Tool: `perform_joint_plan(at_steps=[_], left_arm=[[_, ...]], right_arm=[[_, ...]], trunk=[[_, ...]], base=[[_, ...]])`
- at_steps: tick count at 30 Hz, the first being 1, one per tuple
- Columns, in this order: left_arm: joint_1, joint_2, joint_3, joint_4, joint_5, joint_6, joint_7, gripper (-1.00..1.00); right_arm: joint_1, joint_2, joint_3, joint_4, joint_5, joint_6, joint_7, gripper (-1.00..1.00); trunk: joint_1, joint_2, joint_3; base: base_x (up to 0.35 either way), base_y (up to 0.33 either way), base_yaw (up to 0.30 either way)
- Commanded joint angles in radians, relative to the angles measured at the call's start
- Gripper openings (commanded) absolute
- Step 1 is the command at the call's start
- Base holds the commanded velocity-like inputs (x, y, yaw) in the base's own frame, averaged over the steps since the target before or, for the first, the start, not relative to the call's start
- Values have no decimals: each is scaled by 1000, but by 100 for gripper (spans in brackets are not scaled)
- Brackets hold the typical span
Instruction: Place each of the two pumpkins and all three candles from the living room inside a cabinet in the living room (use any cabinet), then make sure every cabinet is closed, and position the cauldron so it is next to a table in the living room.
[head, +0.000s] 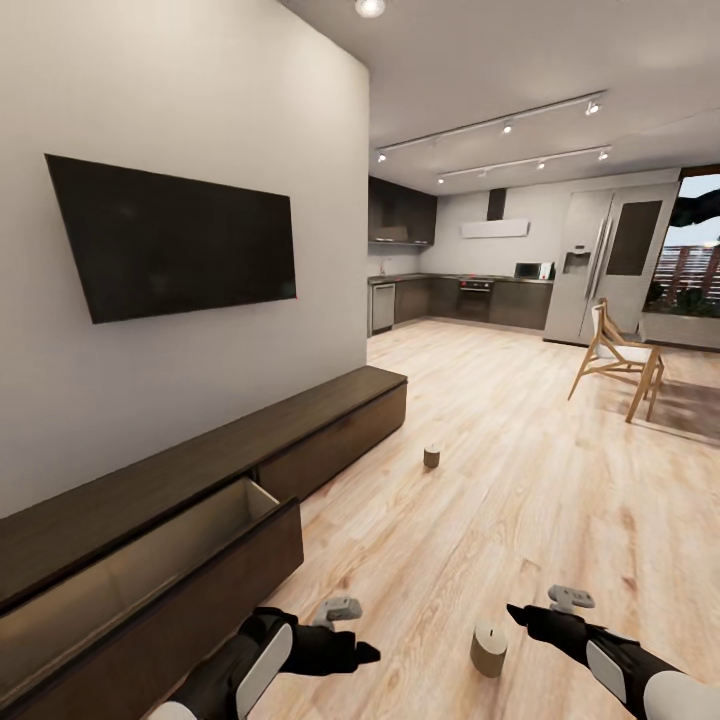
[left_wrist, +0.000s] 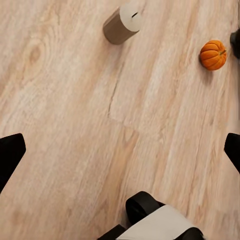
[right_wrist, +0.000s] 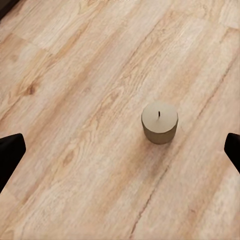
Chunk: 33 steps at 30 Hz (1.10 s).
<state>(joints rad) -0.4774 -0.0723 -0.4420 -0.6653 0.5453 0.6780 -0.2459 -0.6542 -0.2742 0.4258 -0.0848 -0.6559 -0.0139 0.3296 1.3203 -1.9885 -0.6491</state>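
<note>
Here a short grey-olive cylindrical candle (head: 489, 648) stands upright on the pale wooden plank floor (head: 520, 480), wick up, between the left gripper (head: 345, 640) and the right gripper (head: 535, 612). Both sets of fingers are spread wide and hold nothing. A second, matching candle (head: 432, 457) stands upright farther off, near the long, low dark-brown wooden cabinet (head: 200, 470), whose near drawer (head: 150, 590) is pulled out, showing a pale interior. In the left wrist view, a small bright-orange ribbed pumpkin (left_wrist: 213, 54) sits on the floor well apart from the near candle. A black wall television (head: 175, 240) hangs above the cabinet.
</note>
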Motion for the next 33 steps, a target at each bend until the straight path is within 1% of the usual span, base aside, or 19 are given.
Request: perform_joint_plan(at_steps=[1,6,11,13,19,20,25,27,28,30,33], left_arm=[[-1,0,0,-6,0,4,-2,100],[-1,-4,-1,-34,-1,5,-2,100],[-1,-19,-1,-62,-2,6,10,100],[-2,-29,-1,-74,-2,6,21,100],[-5,-36,-1,-107,-3,6,31,100],[-7,-37,-1,-118,-3,6,37,100],[-38,-47,-1,-118,-2,6,108,100],[-53,-54,-1,-117,-2,6,137,100],[-60,-58,-1,-117,-1,6,151,100],[-62,-61,-1,-117,-1,6,155,100],[-72,-70,-1,-117,-2,6,160,100]], right_arm=[[-1,-1,8,1,-9,-1,3,100],[-1,-2,8,0,-9,-1,1,100],[-3,-1,8,0,-8,3,-1,100],[-7,5,8,0,-8,15,-12,100],[-10,9,8,-22,-7,48,-46,100],[-10,9,8,-31,-7,107,-93,100],[-13,10,8,-56,-7,165,-127,100],[-19,13,8,-63,-7,195,-164,100],[-35,21,8,-66,-5,210,-208,100],[-41,24,8,-67,0,214,-222,100],[-49,30,8,-68,16,219,-242,100]], trunk=[[0,-1,-1],[0,-1,-1],[0,-1,-1],[0,-1,-1],[0,-1,-1],[0,-1,-1],[0,-1,-1],[0,-1,-1],[0,-1,-1],[0,-1,-1],[11,-22,-10]], base=[[0,0,0],[0,0,0],[0,0,0],[0,0,0],[0,0,0],[0,0,0],[0,0,0],[0,0,0],[0,0,0],[0,0,0],[0,0,0]])
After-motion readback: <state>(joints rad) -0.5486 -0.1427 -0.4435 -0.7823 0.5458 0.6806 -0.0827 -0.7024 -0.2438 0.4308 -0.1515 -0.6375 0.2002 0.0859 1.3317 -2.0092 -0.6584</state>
